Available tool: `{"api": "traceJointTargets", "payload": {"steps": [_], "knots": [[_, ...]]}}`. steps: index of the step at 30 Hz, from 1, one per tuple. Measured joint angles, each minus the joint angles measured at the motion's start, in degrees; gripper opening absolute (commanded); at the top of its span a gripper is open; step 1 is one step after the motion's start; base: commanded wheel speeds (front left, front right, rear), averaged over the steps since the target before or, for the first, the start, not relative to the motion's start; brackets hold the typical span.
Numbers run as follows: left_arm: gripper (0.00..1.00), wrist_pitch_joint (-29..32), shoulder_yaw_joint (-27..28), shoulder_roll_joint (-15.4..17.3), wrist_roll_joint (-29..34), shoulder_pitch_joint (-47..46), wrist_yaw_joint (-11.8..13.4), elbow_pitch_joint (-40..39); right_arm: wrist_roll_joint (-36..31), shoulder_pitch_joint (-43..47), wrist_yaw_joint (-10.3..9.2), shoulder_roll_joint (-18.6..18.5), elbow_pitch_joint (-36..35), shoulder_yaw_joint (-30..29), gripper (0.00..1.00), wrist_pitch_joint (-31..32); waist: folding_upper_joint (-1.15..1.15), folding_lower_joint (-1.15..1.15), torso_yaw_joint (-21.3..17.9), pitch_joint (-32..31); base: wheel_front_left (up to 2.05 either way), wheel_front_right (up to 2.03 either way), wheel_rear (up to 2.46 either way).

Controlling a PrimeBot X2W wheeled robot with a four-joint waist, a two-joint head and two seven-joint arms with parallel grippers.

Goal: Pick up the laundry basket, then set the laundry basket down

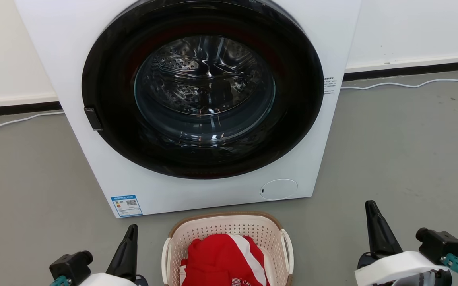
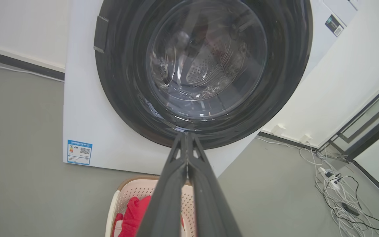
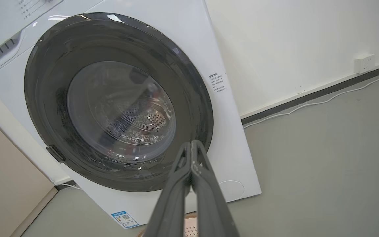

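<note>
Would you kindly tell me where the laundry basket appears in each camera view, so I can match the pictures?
Head view: the laundry basket sits at bottom centre, in front of the washing machine.
Left wrist view: the laundry basket is at the bottom edge, left of centre.
Right wrist view: a sliver of the laundry basket at the bottom edge, centre.
Shared landmark: the blue label low on the machine's front.
</note>
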Motion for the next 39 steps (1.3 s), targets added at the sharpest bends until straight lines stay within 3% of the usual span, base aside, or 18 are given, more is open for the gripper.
{"api": "traceJointTargets", "payload": {"steps": [39], "knots": [[0.00, 6.4, 3.2, -0.9, -20.5, -1.3, 0.0, 0.0, 23.4, -0.2, 0.00, 0.1, -0.4, -2.9, 0.00, 6.3, 0.00, -0.01, 1.3, 1.3, 0.00, 0.00, 0.00]]}}
